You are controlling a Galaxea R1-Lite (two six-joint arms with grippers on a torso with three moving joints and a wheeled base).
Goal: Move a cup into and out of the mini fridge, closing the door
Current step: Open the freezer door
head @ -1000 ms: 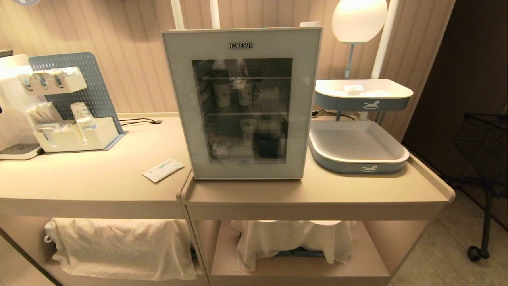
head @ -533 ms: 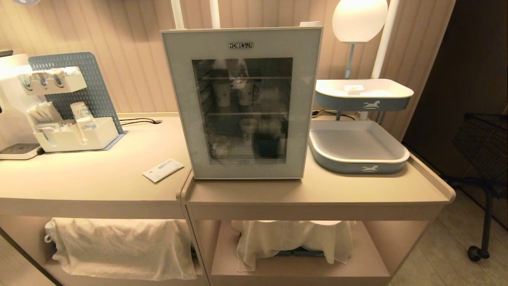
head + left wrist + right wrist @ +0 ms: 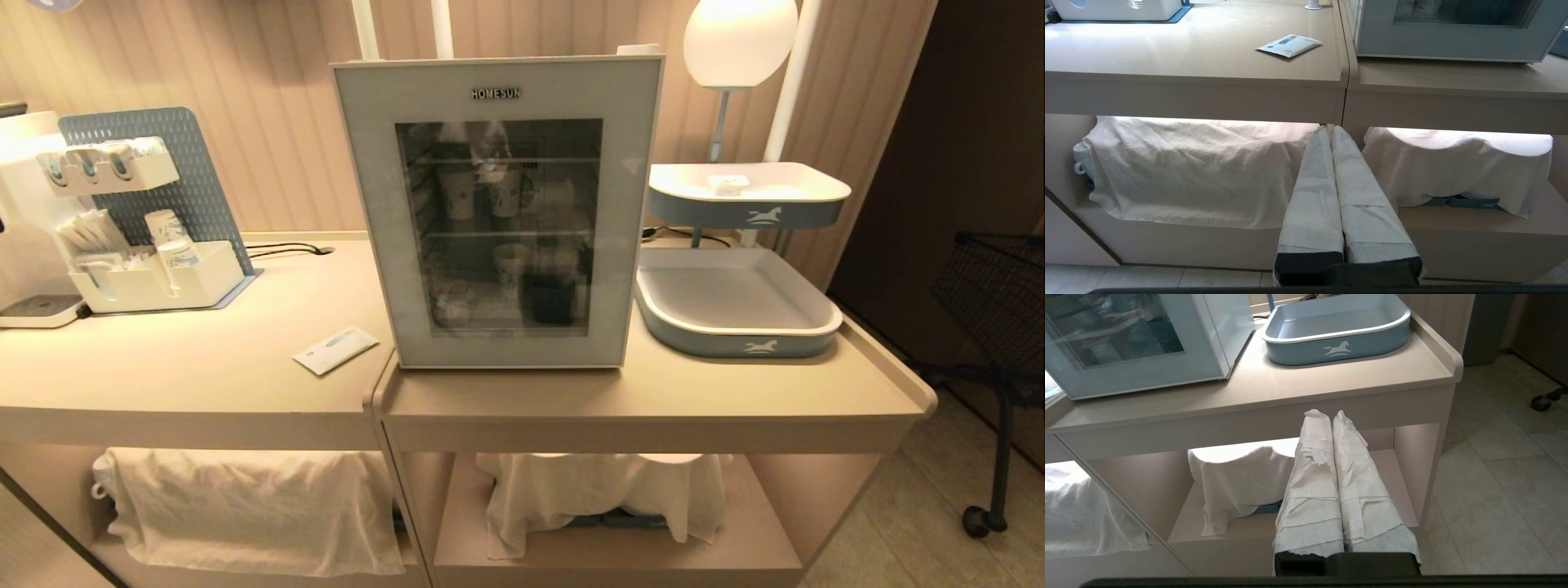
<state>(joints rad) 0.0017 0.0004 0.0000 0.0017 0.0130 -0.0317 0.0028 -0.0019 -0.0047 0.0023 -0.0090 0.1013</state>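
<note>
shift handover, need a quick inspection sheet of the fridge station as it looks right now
surface: beige counter, dry, two units butted together
job's things: white box mini fridge, pale grey-blue glass door shut; tiny white tub cup on upper blue tray
clutter: flat white sachet; white organiser of paper cups; white cloths over the lower shelves
grippers: left hand and right hand shut, low before the shelves, holding nothing
cables: black lead behind the fridge
surroundings: lit globe lamp, black wire cart

Hotel-style refreshment corner: mini fridge (image 3: 498, 212), paper cups (image 3: 167, 233), drinks machine (image 3: 20, 220), serving trays (image 3: 735, 343).
</note>
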